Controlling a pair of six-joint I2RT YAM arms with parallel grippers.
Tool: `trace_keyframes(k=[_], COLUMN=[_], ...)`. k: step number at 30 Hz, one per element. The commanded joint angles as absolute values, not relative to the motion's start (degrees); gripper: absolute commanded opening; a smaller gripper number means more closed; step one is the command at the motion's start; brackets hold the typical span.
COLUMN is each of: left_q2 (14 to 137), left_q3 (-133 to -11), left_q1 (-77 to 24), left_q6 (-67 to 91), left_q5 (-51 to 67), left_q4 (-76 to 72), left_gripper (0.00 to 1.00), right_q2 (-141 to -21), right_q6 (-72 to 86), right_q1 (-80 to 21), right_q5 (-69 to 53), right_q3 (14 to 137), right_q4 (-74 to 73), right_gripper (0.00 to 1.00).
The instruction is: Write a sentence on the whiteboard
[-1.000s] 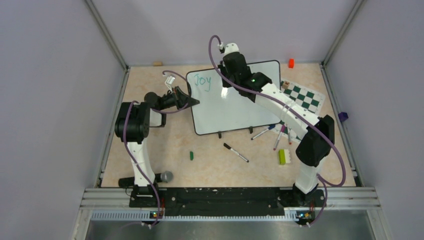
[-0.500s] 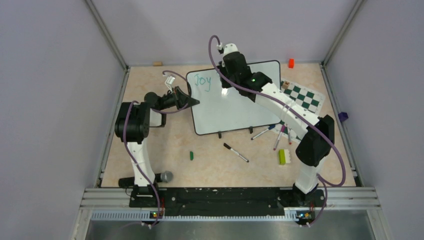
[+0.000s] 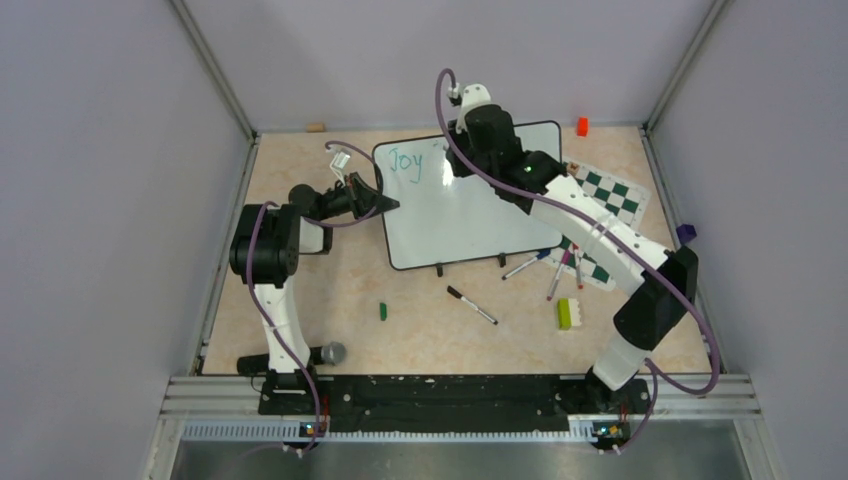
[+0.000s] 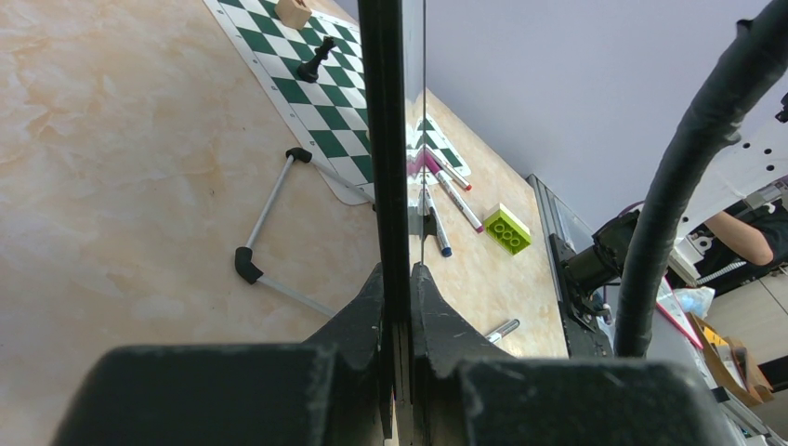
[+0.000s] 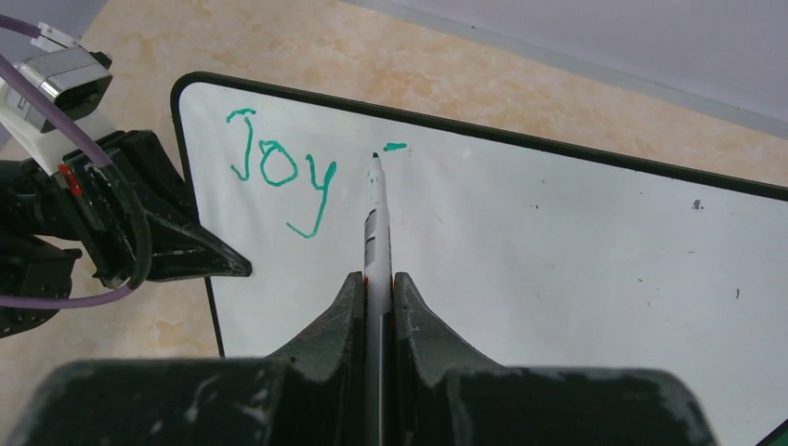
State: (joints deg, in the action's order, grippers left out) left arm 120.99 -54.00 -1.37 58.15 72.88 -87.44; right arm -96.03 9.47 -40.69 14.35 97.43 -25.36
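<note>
The whiteboard lies propped on the table, and my left gripper is shut on its left edge. The left wrist view shows that black edge clamped between the fingers of the left gripper. Of the sentence, the teal word "Joy" stands at the top left, also visible from above as "Joy". A short teal dash sits right of it. My right gripper is shut on a white marker, whose tip is lifted off the whiteboard near the dash. The right gripper hangs over the board's top.
A green-and-white chess mat lies right of the board, with a black pawn and a wooden block. Loose markers and a lime brick lie near the front. A green cap and an orange block are also there.
My right arm has shifted a little to the right along the board's top with the marker. The left gripper and the board have stayed put.
</note>
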Motion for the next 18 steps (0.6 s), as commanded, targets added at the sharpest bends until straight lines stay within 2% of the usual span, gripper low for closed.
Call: trace_keyframes(k=[1, 18], left_q2=[121.64, 121.81], left_q3=[-52.73, -52.91], left_q1=[-3.34, -3.34], left_q6=[50.63, 50.71], left_q5=[82.55, 82.53], left_q4=[-92.68, -92.69], left_gripper=[0.0, 0.0], right_q2=[-95.32, -101.16], right_q6=[9.22, 8.63], right_q1=[-40.17, -40.17], right_q5=[13.62, 16.74], right_q3=[97.35, 101.36], right_q4=[-23.75, -25.66], right_gripper=[0.0, 0.0])
